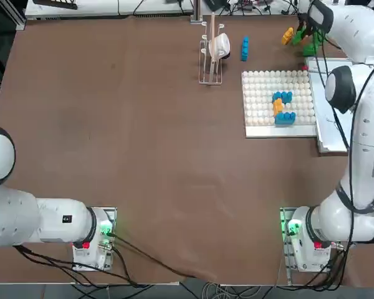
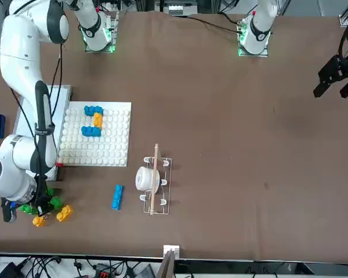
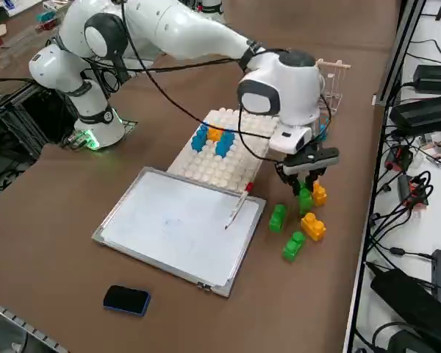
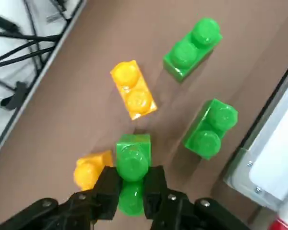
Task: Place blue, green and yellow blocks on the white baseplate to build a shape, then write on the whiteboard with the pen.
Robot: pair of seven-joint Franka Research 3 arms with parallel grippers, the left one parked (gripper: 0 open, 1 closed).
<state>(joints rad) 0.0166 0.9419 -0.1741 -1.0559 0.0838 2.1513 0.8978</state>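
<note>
The fingers (image 4: 137, 188) grip a green block (image 4: 133, 163); lifting may knock the yellow one (image 4: 92, 169) close beside.

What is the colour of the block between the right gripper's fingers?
Green, best seen in the right wrist view.

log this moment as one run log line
right gripper: shut on green block | baseplate: two blue blocks, one yellow block | pen: on whiteboard
</note>
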